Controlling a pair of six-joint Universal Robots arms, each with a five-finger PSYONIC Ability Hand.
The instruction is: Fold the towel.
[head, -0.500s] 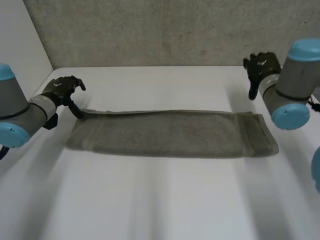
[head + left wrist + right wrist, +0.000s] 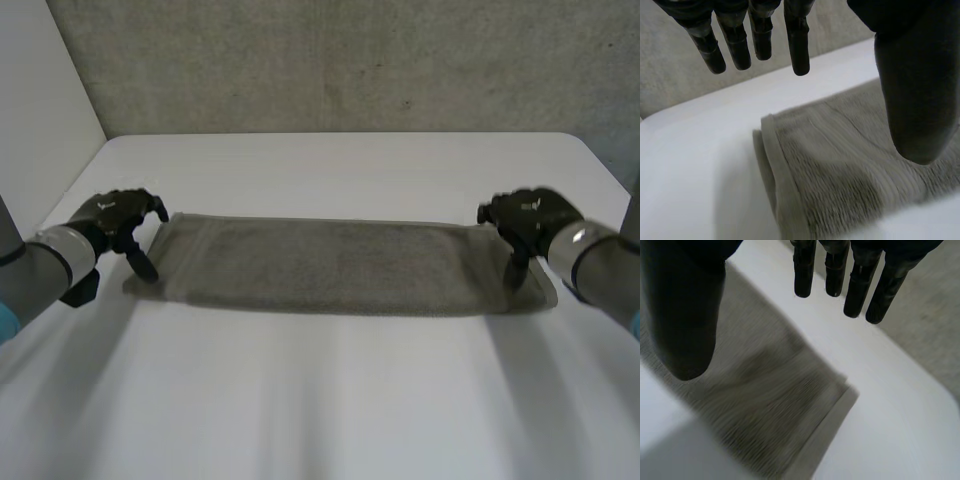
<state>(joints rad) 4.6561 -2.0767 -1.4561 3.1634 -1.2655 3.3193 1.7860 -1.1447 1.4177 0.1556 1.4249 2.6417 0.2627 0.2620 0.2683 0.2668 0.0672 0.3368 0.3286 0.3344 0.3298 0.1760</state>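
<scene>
A grey towel (image 2: 340, 265) lies flat on the white table (image 2: 330, 400) as a long folded strip running left to right. My left hand (image 2: 118, 222) hovers at the strip's left short end, open, with its thumb (image 2: 912, 95) over the cloth (image 2: 850, 170) and its fingers (image 2: 755, 40) past the end hem. My right hand (image 2: 528, 222) hovers at the right short end, open too, with its thumb (image 2: 682, 315) above the towel (image 2: 765, 405) and its fingers (image 2: 855, 285) beyond the corner. Neither hand holds the cloth.
A grey wall (image 2: 340, 60) rises behind the table's far edge. A white panel (image 2: 40, 80) stands at the back left. Bare tabletop stretches in front of the towel.
Both hands have come toward me, the right one also down, from the towel's far corners to its short ends. The towel's far left corner now lies flatter.
</scene>
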